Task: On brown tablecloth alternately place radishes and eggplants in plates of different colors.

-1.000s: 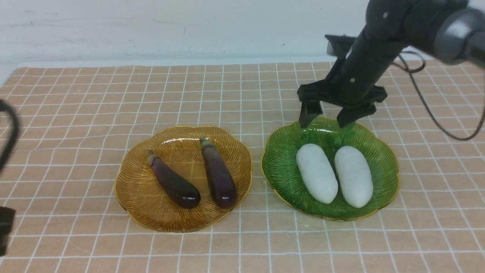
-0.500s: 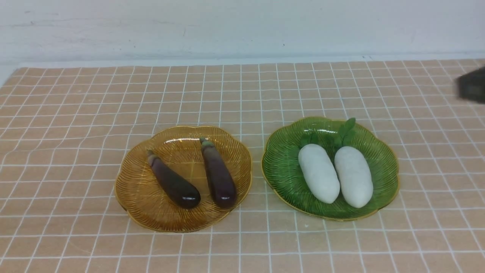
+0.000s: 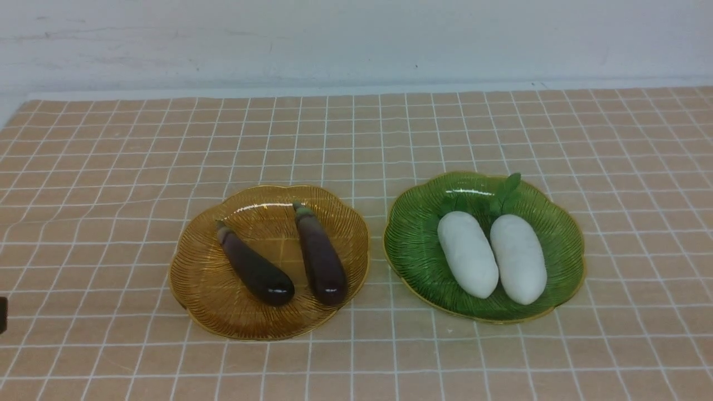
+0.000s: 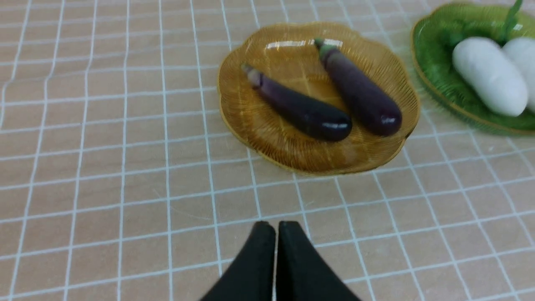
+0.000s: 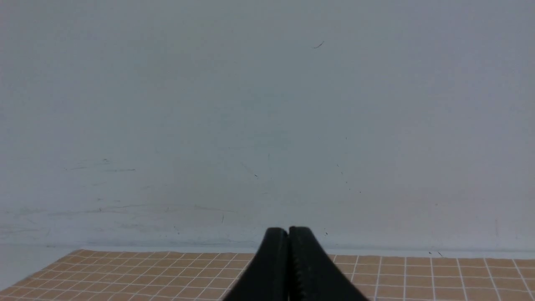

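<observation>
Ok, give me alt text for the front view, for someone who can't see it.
Two translucent scalloped plates sit side by side, not touching, on a brown tablecloth with a white grid. The amber plate on the left holds two dark purple eggplants. The green plate on the right holds two white radishes lying close together.

We see bright, even, diffuse light, with only faint shadows under the amber plate (image 3: 211,295) and green plate (image 3: 412,250). White glare streaks each plate's far inner side. Close up, the left gripper (image 4: 271,228) looks softly blurred.
</observation>
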Motion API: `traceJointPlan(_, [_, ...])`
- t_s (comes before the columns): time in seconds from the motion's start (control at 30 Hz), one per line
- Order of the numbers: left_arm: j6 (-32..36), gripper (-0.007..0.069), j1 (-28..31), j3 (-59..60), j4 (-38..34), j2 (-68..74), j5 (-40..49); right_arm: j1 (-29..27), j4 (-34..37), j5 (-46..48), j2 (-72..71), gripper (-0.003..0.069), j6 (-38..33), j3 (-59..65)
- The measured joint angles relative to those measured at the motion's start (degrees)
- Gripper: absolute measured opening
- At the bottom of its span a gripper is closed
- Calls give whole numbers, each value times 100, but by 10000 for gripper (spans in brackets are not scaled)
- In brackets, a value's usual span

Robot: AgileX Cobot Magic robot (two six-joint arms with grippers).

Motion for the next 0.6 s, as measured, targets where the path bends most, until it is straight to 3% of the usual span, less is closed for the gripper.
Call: traceJointPlan(0.6, [2,-3,0,303,11,-359,-145,0,-6,0,0,-12,-90,0])
